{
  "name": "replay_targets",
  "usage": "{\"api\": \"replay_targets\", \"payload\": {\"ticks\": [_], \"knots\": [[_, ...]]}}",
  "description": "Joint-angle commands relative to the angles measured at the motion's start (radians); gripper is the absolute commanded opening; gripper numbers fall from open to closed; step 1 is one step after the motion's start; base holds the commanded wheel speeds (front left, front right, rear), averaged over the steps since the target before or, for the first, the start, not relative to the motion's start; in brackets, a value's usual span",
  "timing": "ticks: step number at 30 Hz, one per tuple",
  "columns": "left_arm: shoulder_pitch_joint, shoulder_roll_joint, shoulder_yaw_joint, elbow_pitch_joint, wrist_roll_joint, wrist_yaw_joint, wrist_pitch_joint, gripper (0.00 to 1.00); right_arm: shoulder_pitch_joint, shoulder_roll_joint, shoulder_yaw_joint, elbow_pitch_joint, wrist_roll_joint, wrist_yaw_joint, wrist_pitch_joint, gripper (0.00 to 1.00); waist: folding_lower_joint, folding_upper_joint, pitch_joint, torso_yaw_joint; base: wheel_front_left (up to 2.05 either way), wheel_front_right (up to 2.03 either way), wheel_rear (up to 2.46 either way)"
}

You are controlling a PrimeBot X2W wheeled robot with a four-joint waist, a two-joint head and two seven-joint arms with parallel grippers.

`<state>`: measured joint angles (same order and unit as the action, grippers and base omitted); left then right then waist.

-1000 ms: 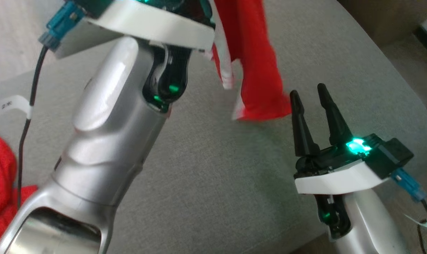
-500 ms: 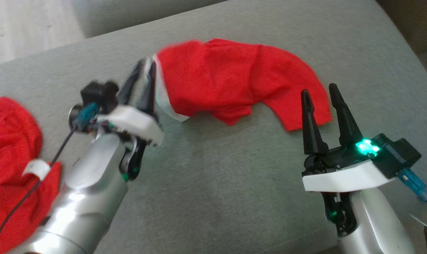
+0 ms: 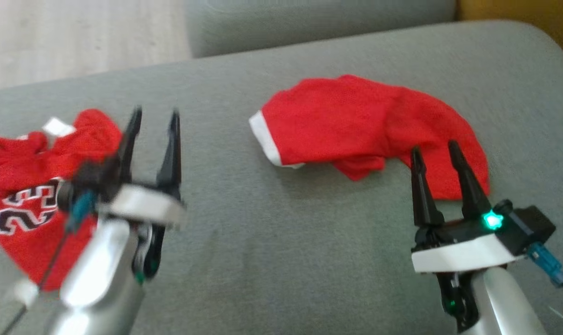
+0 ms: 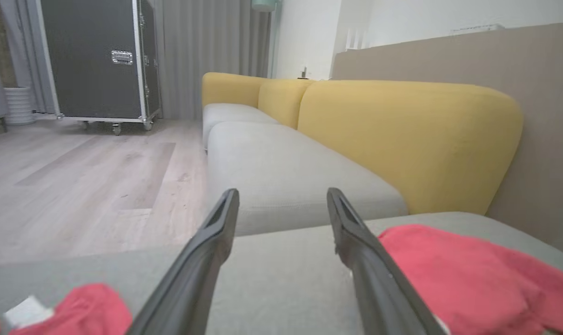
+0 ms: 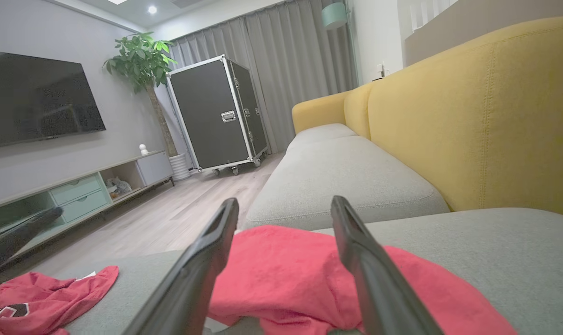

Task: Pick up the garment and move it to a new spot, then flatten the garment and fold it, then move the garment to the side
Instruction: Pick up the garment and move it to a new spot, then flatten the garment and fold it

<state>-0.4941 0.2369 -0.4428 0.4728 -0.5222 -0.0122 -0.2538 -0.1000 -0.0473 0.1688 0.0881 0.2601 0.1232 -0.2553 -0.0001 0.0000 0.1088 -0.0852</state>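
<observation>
Head view, entries logged nearest to farthest.

1. Grippers, two. We list the left gripper (image 3: 155,115) at lower left. Its two dark fingers are spread apart with nothing between them, beside the right edge of the jersey. The right gripper (image 3: 434,149) at lower right is likewise spread and empty. Its tips point at the near right part of the task cloth, and we cannot tell whether they touch it.

2. Grey seat cushion (image 3: 281,260), one under the work. The left wrist view adds two more down the sofa.

3. Red garment with white hem band (image 3: 356,121), one, the task's thing. It lies rumpled and bunched at mid-right of the cushion with the hem band toward the left gripper. Neither arm holds it.

4. Red numbered jersey (image 3: 25,204), one, crumpled at the cushion's left side and well apart from the garment.

5. Yellow backrests (image 4: 402,135), three; wood floor (image 4: 77,177); black flight case (image 5: 211,116), one; potted plant (image 5: 142,51), one; television (image 5: 35,102), one.

Step in hand, by our judgement: the garment looks set down at its spot, so flattening is due. We reckon the next move calls for each gripper to pinch one end, the left on the hem band and the right on the near right corner. They would then draw apart until the bunched middle lies smooth. Folding and moving aside are not yet begun.
</observation>
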Motion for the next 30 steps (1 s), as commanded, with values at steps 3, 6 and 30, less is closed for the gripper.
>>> {"api": "replay_targets", "payload": {"ticks": [3, 6, 30], "knots": [[0.082, 0.033, 0.074, -0.095, 0.067, 0.003, -0.008, 1.0, 0.013, -0.003, 0.012, -0.018, -0.018, 0.008, -0.006, 1.0, 0.0001, 0.0, -0.068, 0.072, 0.0, 0.0, 0.0], [0.168, 0.019, 0.1, -0.14, 0.1, 0.006, -0.008, 1.0, 0.037, -0.003, 0.003, -0.013, -0.026, 0.008, -0.006, 1.0, 0.0001, 0.0, -0.091, 0.101, 0.0, 0.0, 0.0], [0.366, -0.131, 0.257, -0.275, 0.267, -0.063, -0.008, 1.0, 0.058, -0.003, 0.009, 0.04, -0.066, 0.008, -0.006, 1.0, 0.0001, 0.0, -0.085, 0.16, 0.0, 0.0, 0.0]]}}
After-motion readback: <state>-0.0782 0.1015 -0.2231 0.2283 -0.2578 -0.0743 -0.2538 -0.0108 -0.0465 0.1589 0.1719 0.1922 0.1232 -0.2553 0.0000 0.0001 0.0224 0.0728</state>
